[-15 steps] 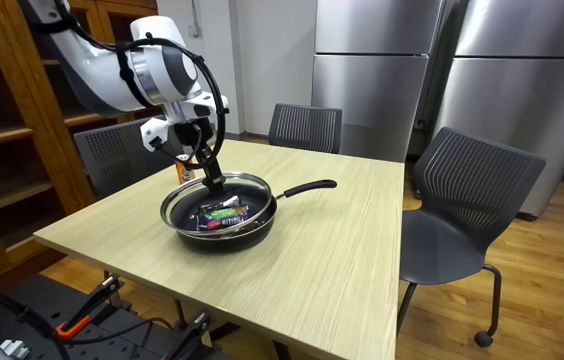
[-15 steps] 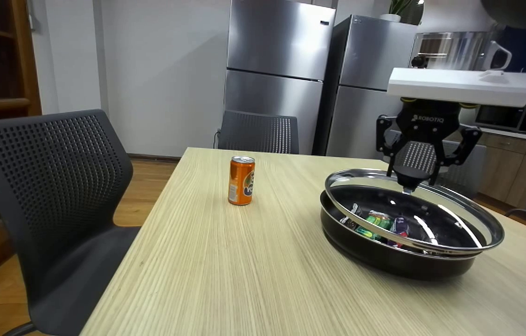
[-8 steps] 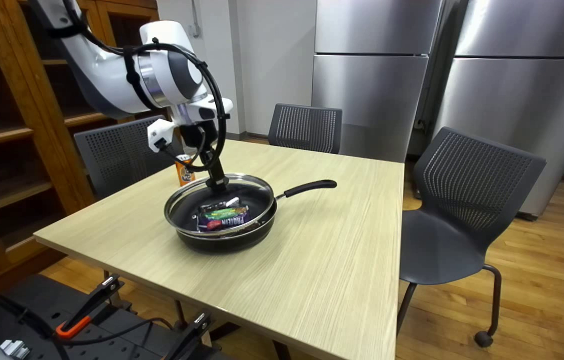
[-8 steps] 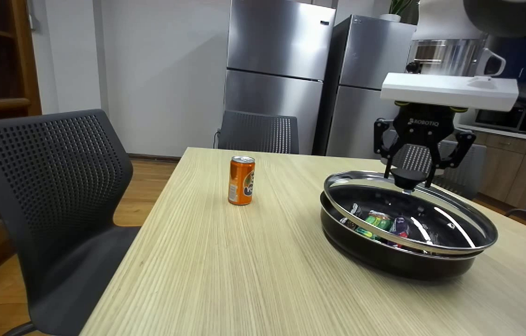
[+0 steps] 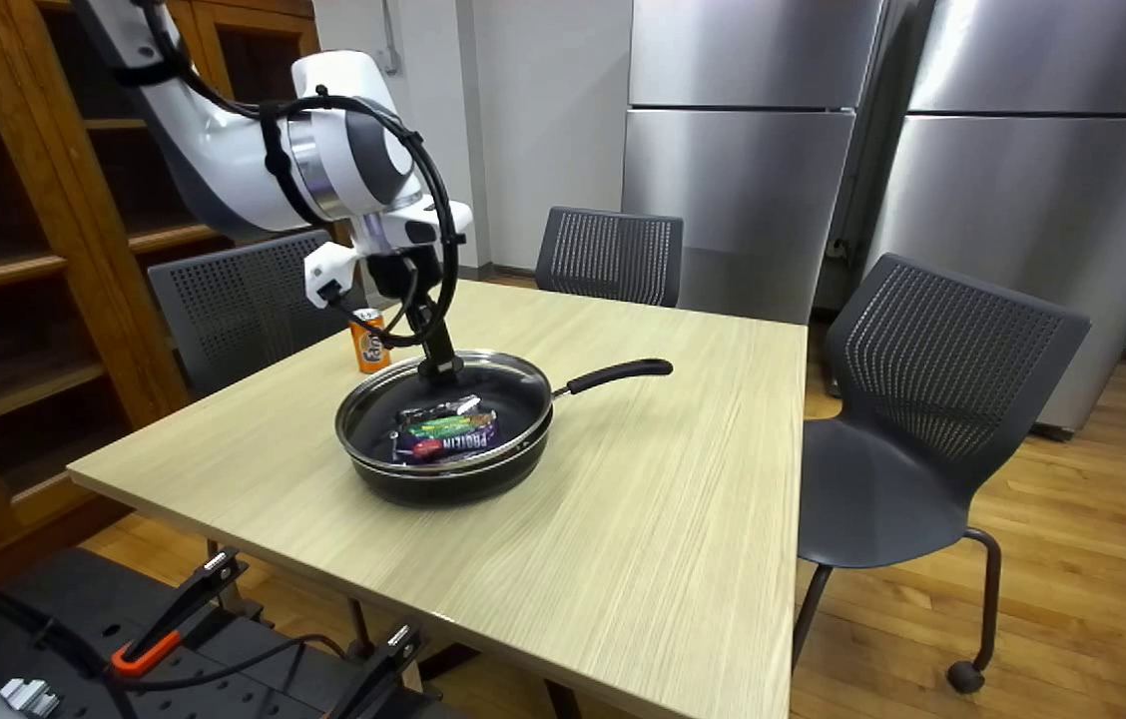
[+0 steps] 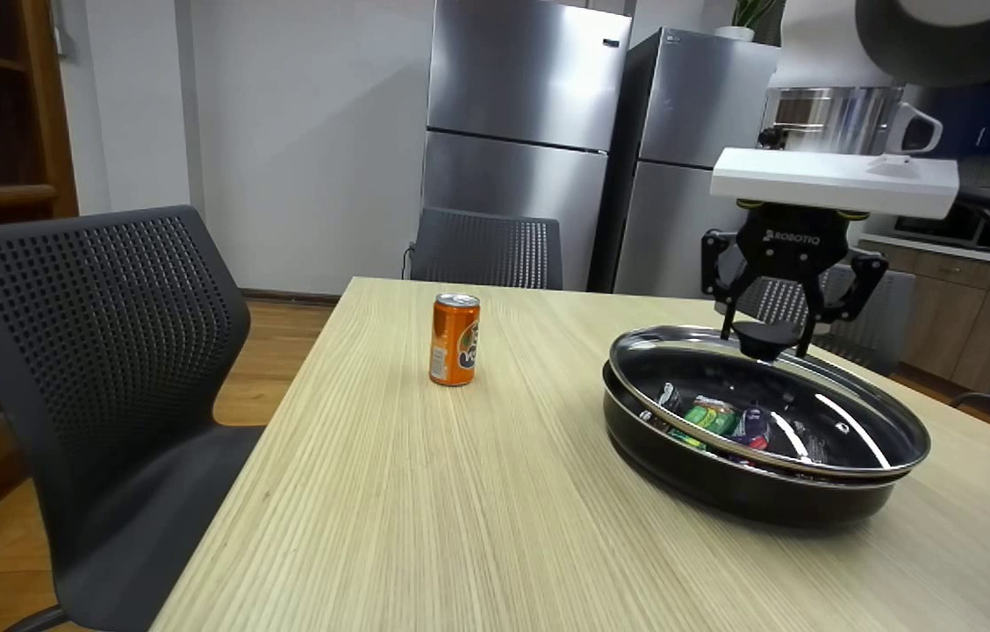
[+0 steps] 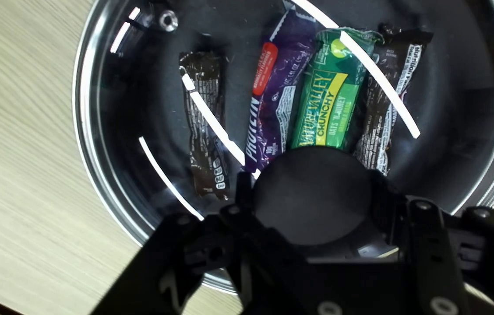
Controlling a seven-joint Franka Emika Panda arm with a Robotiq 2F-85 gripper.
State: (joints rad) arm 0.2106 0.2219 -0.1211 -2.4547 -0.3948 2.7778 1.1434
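Under one gripped lid (image 6: 789, 399) lie four wrapped bars (image 7: 328, 94).

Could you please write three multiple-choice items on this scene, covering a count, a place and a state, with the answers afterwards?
1. How many wrapped bars show through the glass lid in the wrist view?
A) Two
B) Four
C) Seven

2. Where does the orange can stand?
A) Under the glass lid
B) On the glass lid
C) On the table, apart from the pan

3. How does the gripper stand?
A) Shut on the glass lid's knob
B) Wide open
C) Shut on the orange can

Right letters:
1 B: two dark bars, one purple and one green show there.
2 C: the table shows between the orange can and the pan in an exterior view.
3 A: in the wrist view its fingers meet the knob on both sides.
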